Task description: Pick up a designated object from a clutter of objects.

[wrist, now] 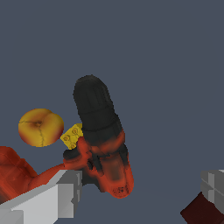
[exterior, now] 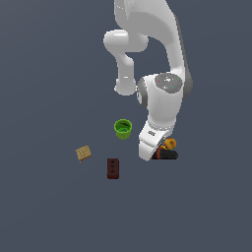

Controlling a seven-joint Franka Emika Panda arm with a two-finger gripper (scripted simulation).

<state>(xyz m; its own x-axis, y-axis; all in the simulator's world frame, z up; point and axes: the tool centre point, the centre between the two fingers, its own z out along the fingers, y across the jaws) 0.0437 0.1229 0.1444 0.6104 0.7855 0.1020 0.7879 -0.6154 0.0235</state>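
Although the white jointed arm hides most of the spot it works over, the exterior view can be read from its left to its right: a tan square block [exterior: 83, 153] lies alone on the flat grey bench [exterior: 44, 206], then a dark red holed brick [exterior: 113, 169], then a green open-topped cup [exterior: 123, 129], all well apart from one another and from the arm. Furthest toward that view's right, the red-orange power drill with black chuck [exterior: 166, 154] lies at the foot of the arm with a small orange peach [exterior: 171, 143] just beside it, and the arm is bent down over exactly this pair, presumably because the drill is the thing to lift. The wrist view shows why the approach looks deliberate: the drill [wrist: 103, 140] lies on its side, a small yellow studded die [wrist: 72, 135] touches it, and the peach [wrist: 40, 127] sits just past the die. The tool [wrist: 142, 188] stands spread wide, one grey finger [wrist: 57, 194] close by the drill's body and the other well off, gripping nothing yet.
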